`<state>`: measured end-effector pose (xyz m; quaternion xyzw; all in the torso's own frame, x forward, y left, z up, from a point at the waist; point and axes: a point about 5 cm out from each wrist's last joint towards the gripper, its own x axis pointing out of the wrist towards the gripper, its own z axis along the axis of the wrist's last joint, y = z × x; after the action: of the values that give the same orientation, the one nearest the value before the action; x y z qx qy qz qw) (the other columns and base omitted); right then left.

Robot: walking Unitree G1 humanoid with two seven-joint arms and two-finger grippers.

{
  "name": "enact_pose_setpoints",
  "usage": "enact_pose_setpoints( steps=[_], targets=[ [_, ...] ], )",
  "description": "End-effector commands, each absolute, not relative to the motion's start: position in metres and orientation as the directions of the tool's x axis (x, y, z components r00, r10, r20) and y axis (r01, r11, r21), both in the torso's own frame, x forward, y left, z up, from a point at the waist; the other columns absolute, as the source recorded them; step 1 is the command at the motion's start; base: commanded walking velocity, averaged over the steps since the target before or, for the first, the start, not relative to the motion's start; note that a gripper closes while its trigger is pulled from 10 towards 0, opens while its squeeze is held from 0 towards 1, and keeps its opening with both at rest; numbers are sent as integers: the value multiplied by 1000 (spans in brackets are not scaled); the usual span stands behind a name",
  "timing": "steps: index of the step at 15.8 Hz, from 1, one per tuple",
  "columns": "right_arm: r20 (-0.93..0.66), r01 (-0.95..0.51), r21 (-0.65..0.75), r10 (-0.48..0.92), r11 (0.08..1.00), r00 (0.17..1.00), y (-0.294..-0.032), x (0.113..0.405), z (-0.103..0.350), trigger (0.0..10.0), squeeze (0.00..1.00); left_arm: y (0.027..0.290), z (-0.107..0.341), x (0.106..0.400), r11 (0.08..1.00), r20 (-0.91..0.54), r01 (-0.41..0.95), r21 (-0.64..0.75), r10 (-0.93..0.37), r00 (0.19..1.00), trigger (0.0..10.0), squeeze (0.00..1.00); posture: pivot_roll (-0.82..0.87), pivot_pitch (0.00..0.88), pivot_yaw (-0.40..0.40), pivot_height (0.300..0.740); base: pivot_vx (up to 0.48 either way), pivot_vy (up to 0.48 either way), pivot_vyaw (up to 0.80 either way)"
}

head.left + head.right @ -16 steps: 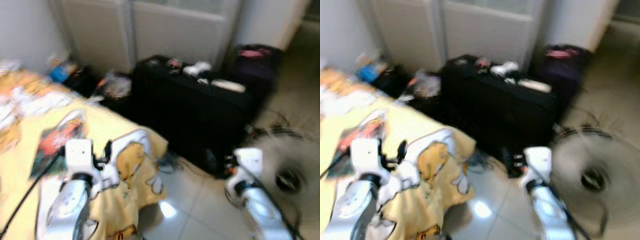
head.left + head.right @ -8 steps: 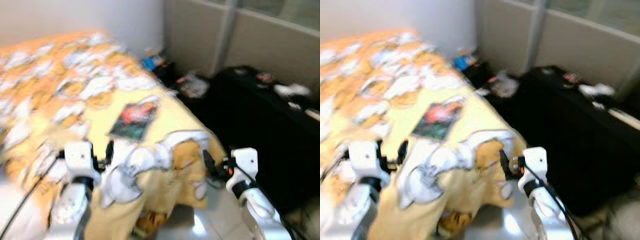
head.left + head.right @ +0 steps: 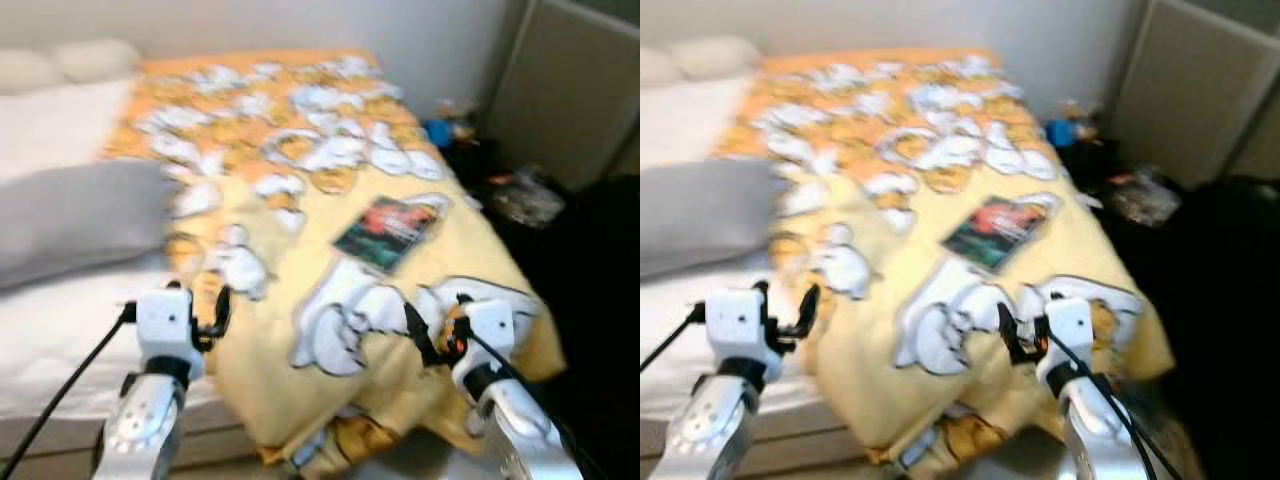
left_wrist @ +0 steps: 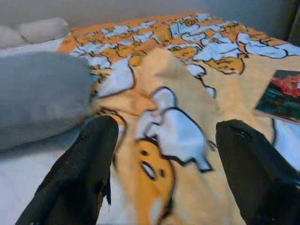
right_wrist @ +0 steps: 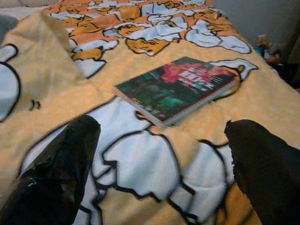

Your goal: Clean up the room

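I approach the bed; my right gripper (image 5: 159, 154) is wide open and empty, the book (image 5: 180, 86) just ahead of it. Next I must reach forward for it.

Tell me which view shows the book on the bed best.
Right wrist view: the book lies sharp and large on the yellow blanket. Both eye views show it small and blurred; the left wrist view catches just its corner at the frame edge.
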<state>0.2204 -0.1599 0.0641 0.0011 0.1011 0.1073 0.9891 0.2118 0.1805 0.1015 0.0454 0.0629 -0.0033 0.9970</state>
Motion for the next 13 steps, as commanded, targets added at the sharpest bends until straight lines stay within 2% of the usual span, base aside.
enact_pose_setpoints(
  steps=[1,3,4,5,6,7,10,13],
  targets=[
    [-188,-212,37,216,976,958,-156,222,65,10000,1000,185,105,214,993,-117,6,115,8,993,10000,0,78,0,18,740,0,424,800],
    [-160,-156,54,163,986,974,-158,225,69,10000,1000,188,108,220,991,-109,12,136,3,994,10000,0,64,0,29,740,0,422,800],
    [-152,-128,108,144,986,978,-160,227,74,10000,0,187,109,223,990,-109,22,136,-7,994,10000,0,57,0,38,740,0,420,0],
    [-125,-129,63,136,990,983,-158,229,80,10000,0,183,109,225,990,-111,39,134,-24,994,10000,0,54,0,39,740,0,416,0],
    [-146,-143,121,160,982,976,-155,230,79,10000,0,181,109,226,990,-112,40,133,-25,993,10000,0,52,0,38,740,0,371,0],
    [-187,-101,93,117,990,975,-156,232,76,10000,0,180,110,229,990,-111,42,133,-27,993,10000,0,58,0,32,740,0,360,0],
    [-155,-47,27,50,999,987,-160,234,74,10000,0,182,111,233,989,-111,41,145,-25,993,10000,0,66,0,31,740,0,356,0],
    [-170,-22,62,33,998,985,-161,233,75,10000,0,181,114,235,987,-111,48,155,-31,993,10000,0,72,0,34,740,0,350,0]
  ],
)
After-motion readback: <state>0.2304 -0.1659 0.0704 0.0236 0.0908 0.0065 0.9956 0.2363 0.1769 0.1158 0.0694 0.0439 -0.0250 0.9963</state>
